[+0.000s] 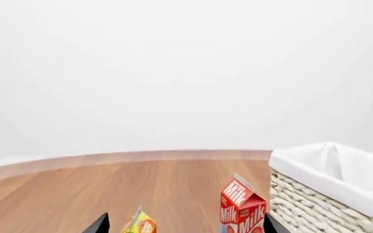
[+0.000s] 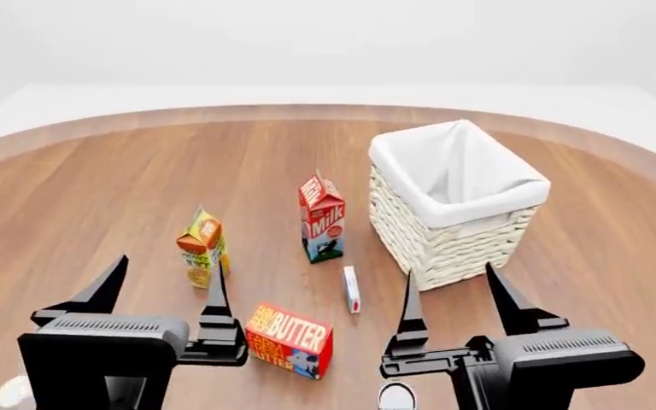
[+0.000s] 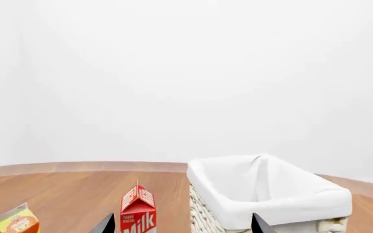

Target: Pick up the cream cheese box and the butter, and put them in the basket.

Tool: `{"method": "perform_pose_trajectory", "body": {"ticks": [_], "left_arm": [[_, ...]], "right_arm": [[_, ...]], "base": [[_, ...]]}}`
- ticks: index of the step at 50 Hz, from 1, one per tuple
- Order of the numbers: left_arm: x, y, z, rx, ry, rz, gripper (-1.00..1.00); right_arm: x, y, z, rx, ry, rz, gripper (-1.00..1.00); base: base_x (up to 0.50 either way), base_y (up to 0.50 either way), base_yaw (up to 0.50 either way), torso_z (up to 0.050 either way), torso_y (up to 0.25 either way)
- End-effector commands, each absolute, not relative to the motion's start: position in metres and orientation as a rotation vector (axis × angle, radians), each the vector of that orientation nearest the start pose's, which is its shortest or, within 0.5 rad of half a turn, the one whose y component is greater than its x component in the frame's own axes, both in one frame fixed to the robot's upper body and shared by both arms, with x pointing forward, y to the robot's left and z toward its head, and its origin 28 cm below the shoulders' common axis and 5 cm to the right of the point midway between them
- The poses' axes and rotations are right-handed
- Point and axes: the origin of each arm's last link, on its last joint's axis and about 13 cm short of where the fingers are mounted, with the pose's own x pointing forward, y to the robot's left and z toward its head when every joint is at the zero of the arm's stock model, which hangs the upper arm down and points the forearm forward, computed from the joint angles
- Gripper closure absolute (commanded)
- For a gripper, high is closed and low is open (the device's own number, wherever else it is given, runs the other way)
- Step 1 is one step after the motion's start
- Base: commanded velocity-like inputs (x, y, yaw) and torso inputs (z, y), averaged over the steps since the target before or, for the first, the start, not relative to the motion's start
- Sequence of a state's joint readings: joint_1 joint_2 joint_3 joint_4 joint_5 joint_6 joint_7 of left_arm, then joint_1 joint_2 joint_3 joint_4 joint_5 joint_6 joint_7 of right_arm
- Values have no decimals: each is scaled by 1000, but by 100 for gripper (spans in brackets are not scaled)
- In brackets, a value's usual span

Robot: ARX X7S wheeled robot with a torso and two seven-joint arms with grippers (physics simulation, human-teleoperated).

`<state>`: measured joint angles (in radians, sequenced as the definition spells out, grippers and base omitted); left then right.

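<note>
The small white cream cheese box lies flat on the wooden table, just in front of the basket. Nearer to me lies the red-orange butter, between my two grippers. My left gripper hangs open just left of the butter. Right of both boxes, my right gripper is open with nothing in it. Both wrist views show dark fingertips at the edge. The basket stands upright with its white liner.
A red-and-white milk carton stands left of the basket. An orange juice carton stands further left. The round table's rim curves behind them.
</note>
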<state>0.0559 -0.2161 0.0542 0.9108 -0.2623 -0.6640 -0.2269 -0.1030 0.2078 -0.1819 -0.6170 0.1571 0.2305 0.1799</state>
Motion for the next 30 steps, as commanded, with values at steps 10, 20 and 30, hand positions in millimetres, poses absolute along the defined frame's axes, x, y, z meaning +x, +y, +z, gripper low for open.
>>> {"method": "perform_pose_trajectory", "body": {"ticks": [10, 20, 30], "left_arm": [[158, 210, 141, -7, -162, -37, -100], [158, 210, 141, -7, -162, -40, -100], [158, 209, 140, -3, -159, -44, -100]], "right_arm": [[174, -89, 102, 29, -244, 109, -100], [173, -87, 102, 0, -252, 108, -100], [175, -87, 103, 12, -240, 96, -100]], "base": [[457, 0, 0, 0, 0], [0, 0, 0, 0, 1], [0, 337, 0, 0, 0]]}}
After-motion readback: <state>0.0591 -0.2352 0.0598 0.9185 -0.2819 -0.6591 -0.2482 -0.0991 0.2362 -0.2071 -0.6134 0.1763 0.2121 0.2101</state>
